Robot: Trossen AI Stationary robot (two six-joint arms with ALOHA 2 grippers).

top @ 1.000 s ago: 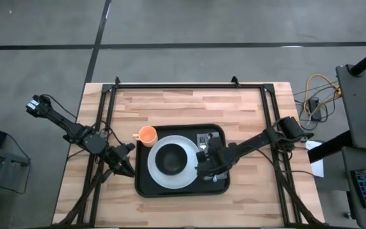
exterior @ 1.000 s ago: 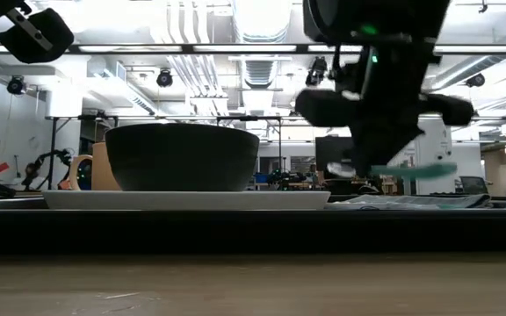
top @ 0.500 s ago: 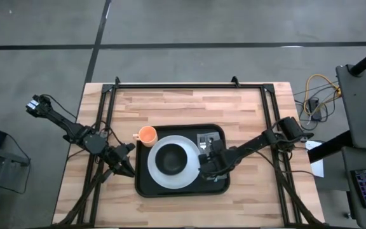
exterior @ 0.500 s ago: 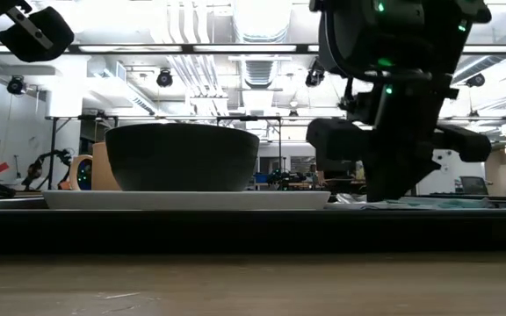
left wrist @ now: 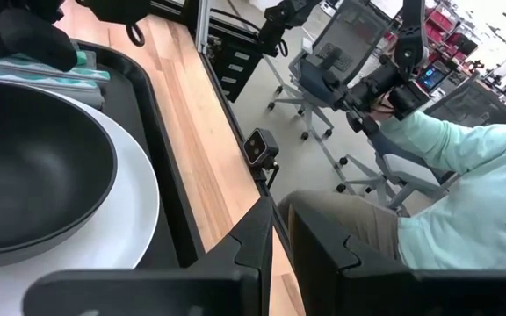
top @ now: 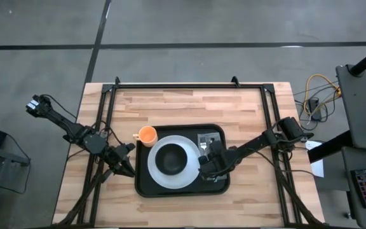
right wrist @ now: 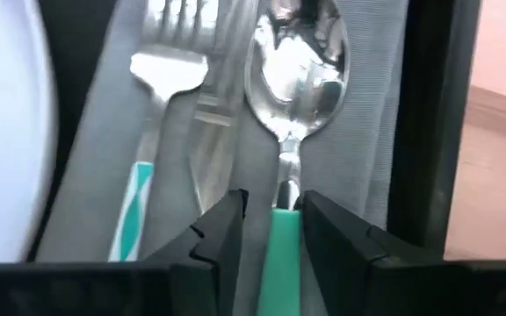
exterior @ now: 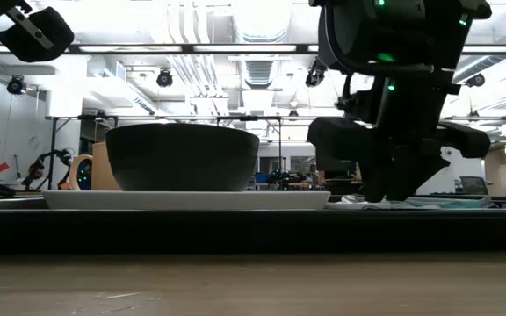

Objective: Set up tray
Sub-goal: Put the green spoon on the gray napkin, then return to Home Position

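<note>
The black tray (top: 146, 186) lies mid-table. On it a white plate (top: 170, 175) carries a black bowl (top: 171, 159). A grey napkin (right wrist: 358, 132) covers the tray's right part, and a fork (right wrist: 159, 66), a knife (right wrist: 207, 132) and a teal-handled spoon (right wrist: 297, 66) lie on it side by side. An orange cup (top: 147, 134) stands at the tray's far left corner. My right gripper (right wrist: 278, 230) is low over the napkin, opening around the spoon's handle. My left gripper (top: 128, 168) waits shut beside the tray's left edge. My right gripper is letting go of the spoon's teal handle (right wrist: 280, 230), just behind the metal neck, between its two fingers (right wrist: 227, 233). The fingers come down from above and stand across the handle. The spoon's bowl (right wrist: 298, 61) lies on the napkin next to the knife.
The tray's raised rim (right wrist: 429, 114) runs close beside the spoon, with bare wood beyond it. The plate's edge (right wrist: 7, 132) lies on the fork's other side. A person in a pale green sleeve (left wrist: 464, 175) sits beyond the table's edge among office chairs.
My right gripper has gone down with the spoon, which was held level above the tray a second ago and now lies on the napkin. The left arm has kept still.
</note>
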